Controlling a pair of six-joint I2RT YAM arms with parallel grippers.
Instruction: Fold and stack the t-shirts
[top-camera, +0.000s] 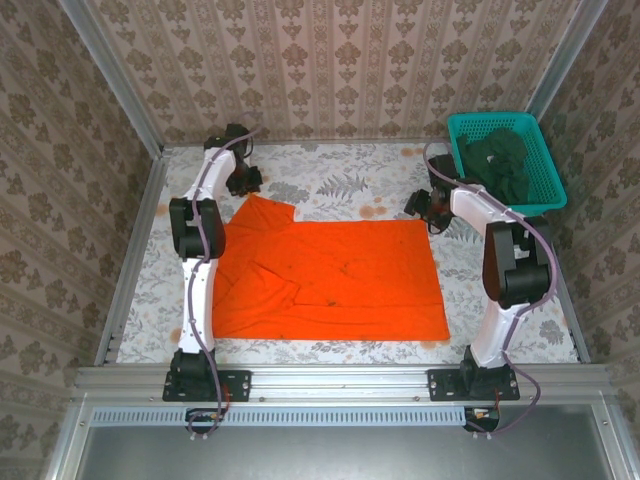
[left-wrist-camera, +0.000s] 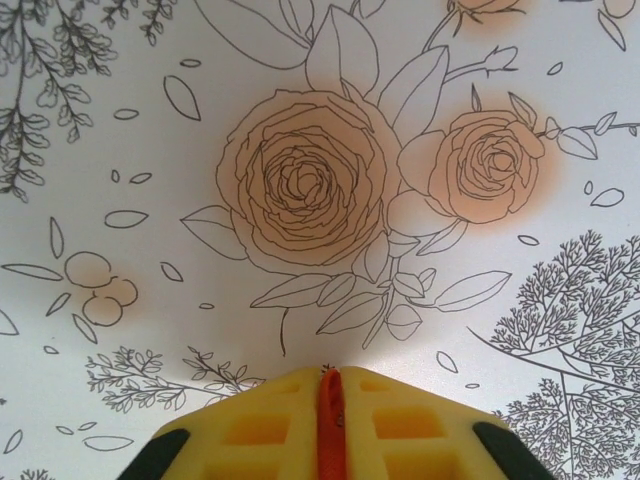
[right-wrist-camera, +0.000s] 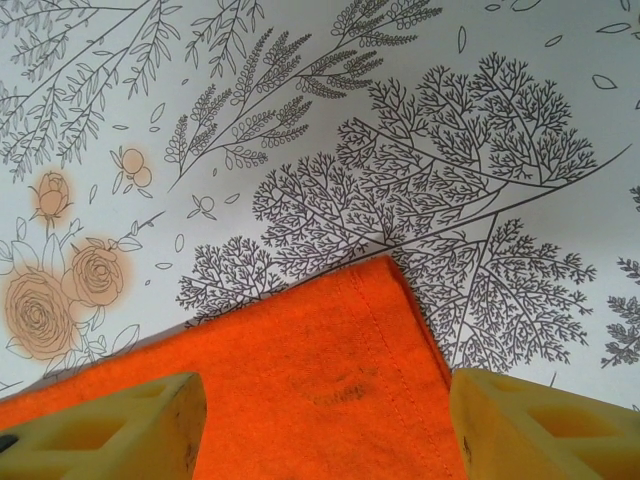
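Orange is the one in play: the orange t-shirt (top-camera: 335, 280) lies flat mid-table (top-camera: 340, 180), long axis running left to right. The left end effector (left-wrist-camera: 328, 390) is at its far-left corner, pads pressed together on what looks like a sliver of orange hem. The right end effector (right-wrist-camera: 325, 410) is wide open and holding nothing, with the far-right corner lying right between its fingers. So I'd say the right arm bites next. The dark green t-shirts (top-camera: 500, 160) sit in the basket (top-camera: 490, 118), far right.

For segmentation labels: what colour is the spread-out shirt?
The shirt is bright orange, clearest in the top external view.
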